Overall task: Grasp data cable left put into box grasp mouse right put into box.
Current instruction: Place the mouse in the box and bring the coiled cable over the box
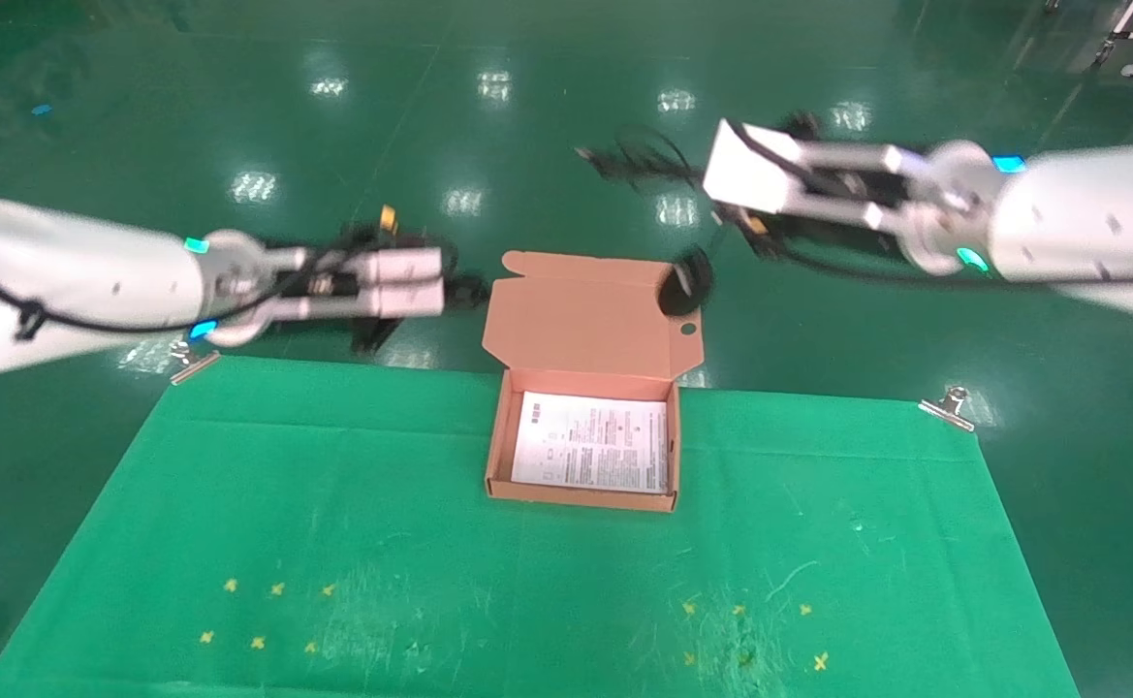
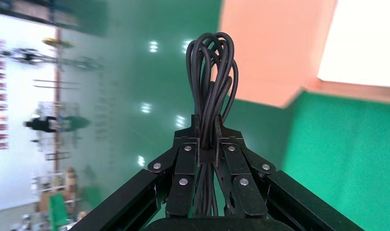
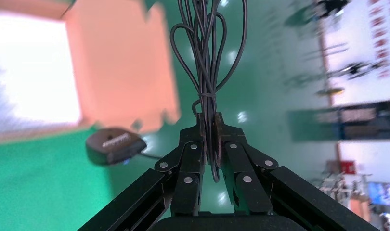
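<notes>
The left gripper [image 2: 207,144], beyond the green desk's [image 1: 333,504] far edge left of the open orange-pink cardboard box [image 1: 585,496], has its fingers clamped on the looped black data cable [image 2: 210,82]. The right gripper [image 3: 210,139] pinches the cord [image 3: 205,57] of the small black mouse [image 1: 684,283] dangling by the flap. Each load should be centred over the box before release.

Box [image 1: 585,334] is matt orange-pink cardboard, leaflet [image 1: 593,442] inside is white printed paper. Table cloth [image 1: 333,504] is green fabric, matt, scuffed with pale scratch marks, held by shiny metal clips [image 1: 949,405]. Floor [image 1: 430,126] is glossy green, mirrors the ceiling lights. Data cable [image 2: 211,82] is smooth black rubbery sheath, slight sheen. Mouse [image 3: 115,145] is black plastic, dull finish. Left gripper [image 2: 208,144] and right gripper [image 3: 210,137] are matt black metal links with bright rivets. Arm shells [image 1: 62,281] are smooth white plastic.
</notes>
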`<action>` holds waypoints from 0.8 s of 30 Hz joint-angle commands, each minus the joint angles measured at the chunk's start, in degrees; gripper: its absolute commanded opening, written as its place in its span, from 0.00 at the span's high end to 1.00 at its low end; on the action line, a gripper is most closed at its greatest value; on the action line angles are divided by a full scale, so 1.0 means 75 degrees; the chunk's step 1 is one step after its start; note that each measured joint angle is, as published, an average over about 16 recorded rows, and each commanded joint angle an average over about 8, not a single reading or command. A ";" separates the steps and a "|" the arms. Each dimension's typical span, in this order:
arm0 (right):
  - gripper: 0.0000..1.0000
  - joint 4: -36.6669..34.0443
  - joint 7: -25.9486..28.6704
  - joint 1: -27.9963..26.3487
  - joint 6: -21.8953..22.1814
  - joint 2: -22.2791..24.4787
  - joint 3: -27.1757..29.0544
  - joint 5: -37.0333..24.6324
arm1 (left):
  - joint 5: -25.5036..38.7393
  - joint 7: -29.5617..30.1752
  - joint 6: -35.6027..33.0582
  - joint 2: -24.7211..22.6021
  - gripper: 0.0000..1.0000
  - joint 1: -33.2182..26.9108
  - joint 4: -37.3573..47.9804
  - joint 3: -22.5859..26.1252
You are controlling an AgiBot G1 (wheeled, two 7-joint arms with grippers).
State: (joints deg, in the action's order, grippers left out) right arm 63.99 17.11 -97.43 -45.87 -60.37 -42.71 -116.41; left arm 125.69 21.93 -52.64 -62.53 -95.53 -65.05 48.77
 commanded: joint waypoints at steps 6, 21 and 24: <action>1.00 -0.1008 -0.0586 -0.0718 0.0089 -0.0795 -0.0069 0.0198 | 0.0372 0.0117 0.0476 -0.0363 1.00 -0.0292 0.0057 -0.0084; 1.00 -0.1333 -0.0686 -0.0804 -0.0098 -0.0981 -0.0206 0.0164 | 0.0373 0.0123 0.0500 -0.0375 1.00 -0.0297 0.0056 -0.0088; 1.00 -0.1390 -0.0662 -0.0713 -0.0134 -0.1029 -0.0283 0.0079 | 0.0367 0.0114 0.0431 -0.0342 1.00 -0.0231 0.0048 -0.0051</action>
State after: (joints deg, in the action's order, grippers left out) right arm 53.15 12.29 -102.88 -46.58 -68.37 -44.79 -115.90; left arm 128.99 22.86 -49.27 -65.18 -97.16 -64.70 48.52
